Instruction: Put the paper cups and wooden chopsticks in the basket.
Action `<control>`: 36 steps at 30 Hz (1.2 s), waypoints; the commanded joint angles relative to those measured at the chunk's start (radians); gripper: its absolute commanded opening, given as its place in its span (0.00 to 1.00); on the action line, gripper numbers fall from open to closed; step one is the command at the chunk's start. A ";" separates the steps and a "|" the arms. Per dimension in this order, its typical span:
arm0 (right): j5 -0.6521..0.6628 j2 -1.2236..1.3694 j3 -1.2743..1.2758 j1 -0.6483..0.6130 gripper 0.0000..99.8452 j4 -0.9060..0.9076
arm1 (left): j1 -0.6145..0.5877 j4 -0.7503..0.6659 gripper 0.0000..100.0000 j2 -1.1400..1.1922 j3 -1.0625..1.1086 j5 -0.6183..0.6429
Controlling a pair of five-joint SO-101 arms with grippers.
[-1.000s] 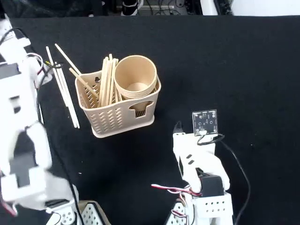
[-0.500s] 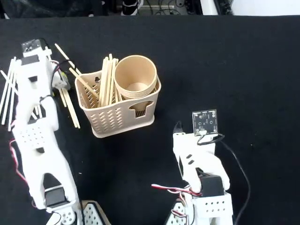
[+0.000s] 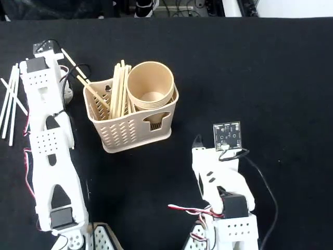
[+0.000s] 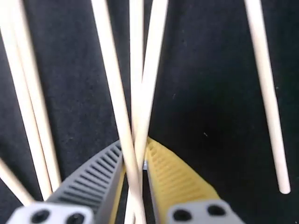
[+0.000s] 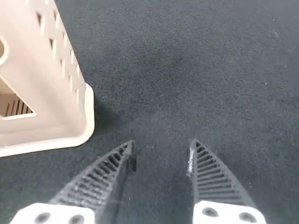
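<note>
Moved: left arm (image 3: 47, 130) has swung in and now lies just left of the basket (image 3: 132, 130), covering the strip of table (image 3: 270, 78) beside that wall. The right arm (image 3: 221, 182) has kept its place.
Left gripper (image 4: 134, 147): one grey and one yellow finger are pinched close on a few crossing chopsticks (image 4: 140, 93), just left of the basket.
Right gripper (image 5: 161, 147): the fingers are spread apart and hold nothing, low over the black table off the basket's front right corner.
Basket: one, beige and upright, with slotted walls and a handle cutout in front.
Paper cups (image 3: 151, 83): tan, nested in one stack in the basket's right half. Several rims show, but the exact count is unclear.
Sticks in the basket (image 3: 119, 86): pale wood, about six upright in the left half. Two more slant out past its back left corner.
Loose sticks (image 3: 10, 101): about four lie flat on the table well left of the basket, beyond the left arm.
</note>
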 commanded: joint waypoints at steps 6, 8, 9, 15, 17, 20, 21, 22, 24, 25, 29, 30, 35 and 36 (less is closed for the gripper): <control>0.009 -0.091 -0.004 0.009 0.19 -0.021 | -0.022 0.015 0.03 -0.298 0.165 -0.008; 0.009 -0.091 -0.004 0.009 0.19 -0.021 | -0.022 0.015 0.03 -0.407 0.237 -0.008; 0.009 -0.091 -0.004 0.009 0.19 -0.023 | -0.022 0.015 0.03 -0.462 0.278 -0.008; 0.003 -0.091 -0.004 0.009 0.19 -0.035 | 0.012 0.008 0.03 -0.802 0.576 -0.008; 0.003 -0.091 -0.004 0.009 0.19 -0.035 | 0.030 -0.008 0.03 -0.902 0.679 -0.008; 0.003 -0.091 -0.004 0.009 0.19 -0.035 | 0.042 -0.091 0.03 -1.059 0.858 -0.008; 0.003 -0.091 -0.004 0.009 0.19 -0.035 | 0.045 -0.124 0.03 -1.117 0.931 -0.008; 0.003 -0.091 -0.004 0.009 0.19 -0.035 | 0.051 -0.161 0.03 -1.177 1.007 -0.008; 0.002 -0.091 -0.004 0.009 0.19 -0.035 | 0.059 -0.261 0.03 -1.301 1.171 -0.008; 0.002 -0.091 -0.004 0.009 0.19 -0.035 | 0.059 -0.322 0.03 -1.367 1.251 -0.008; 0.002 -0.091 -0.004 0.009 0.19 -0.035 | 0.059 -0.603 0.03 -1.622 1.563 -0.008; 0.002 -0.091 -0.004 0.009 0.19 -0.035 | 0.059 -0.661 0.03 -1.679 1.627 -0.008; 0.002 -0.091 -0.004 0.009 0.19 -0.035 | 0.076 -0.856 0.03 -1.912 1.865 -0.008; 0.002 -0.091 -0.004 0.009 0.19 -0.035 | 0.082 -0.879 0.03 -1.958 1.899 -0.008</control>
